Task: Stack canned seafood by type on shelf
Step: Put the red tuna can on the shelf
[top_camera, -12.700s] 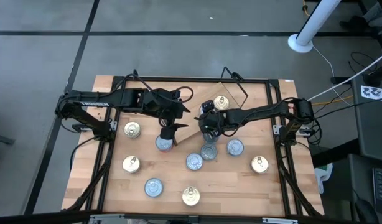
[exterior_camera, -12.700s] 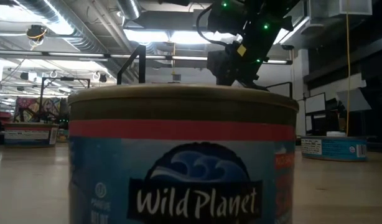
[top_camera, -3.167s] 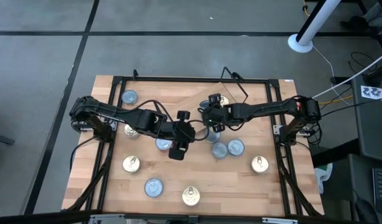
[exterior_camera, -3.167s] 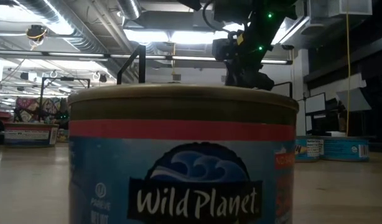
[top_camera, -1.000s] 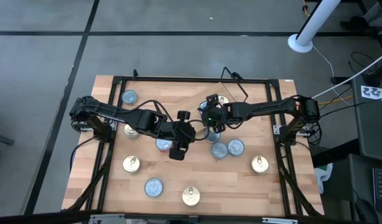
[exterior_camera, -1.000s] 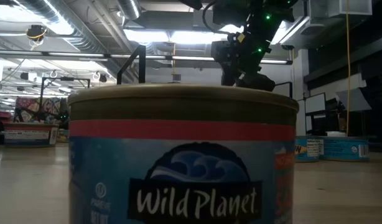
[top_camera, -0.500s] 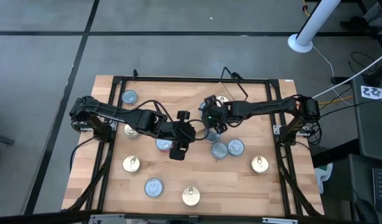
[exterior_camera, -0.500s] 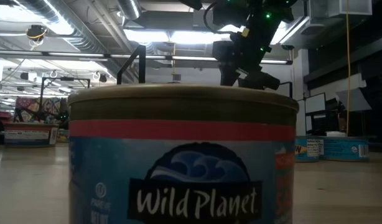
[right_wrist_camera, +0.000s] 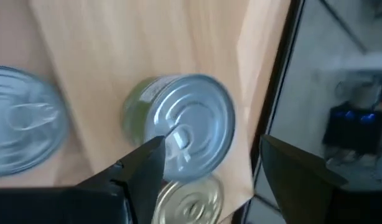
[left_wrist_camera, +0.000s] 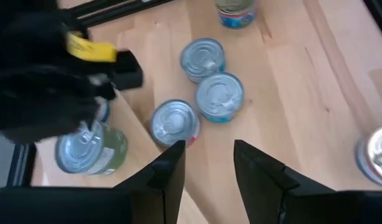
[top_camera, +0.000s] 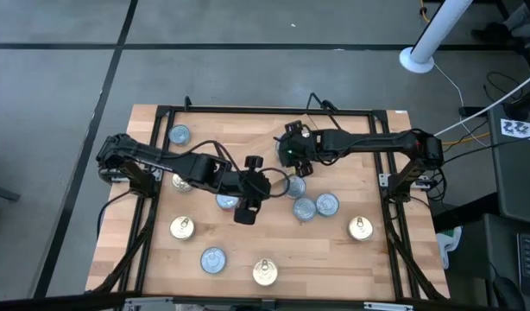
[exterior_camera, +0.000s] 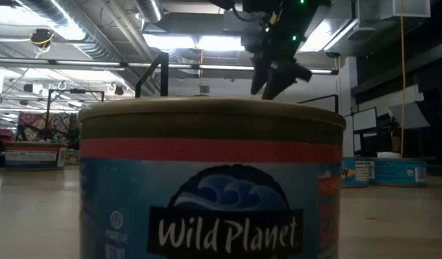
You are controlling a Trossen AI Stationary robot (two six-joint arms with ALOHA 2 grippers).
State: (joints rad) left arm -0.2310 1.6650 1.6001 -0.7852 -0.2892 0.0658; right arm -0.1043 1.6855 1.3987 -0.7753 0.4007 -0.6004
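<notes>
My right gripper (top_camera: 291, 152) hangs open above the shelf (right_wrist_camera: 147, 50), a light plank, with nothing between its fingers (exterior_camera: 275, 75). Below it on the plank stands a silver-topped tin with a green label (right_wrist_camera: 181, 127), also seen in the left wrist view (left_wrist_camera: 91, 148). A gold-topped tin (right_wrist_camera: 192, 202) shows right beside it, partly covered by its rim. My left gripper (left_wrist_camera: 206, 165) is open over the table's middle (top_camera: 245, 207) and holds nothing. Three silver-topped tins (left_wrist_camera: 203, 59) (left_wrist_camera: 219, 96) (left_wrist_camera: 173, 122) stand close together ahead of it.
Loose tins stand about the table: blue ones (top_camera: 179, 136) (top_camera: 212, 259) (top_camera: 326, 204) and gold ones (top_camera: 181, 227) (top_camera: 265, 273) (top_camera: 360, 228). A blue tin (exterior_camera: 210, 180) fills the low view. The shelf's black wire legs (top_camera: 321, 108) rise at the far middle.
My right gripper has risen from the green-labelled tin and drawn a little toward the table's far edge, staying open. The tin has stayed on the shelf.
</notes>
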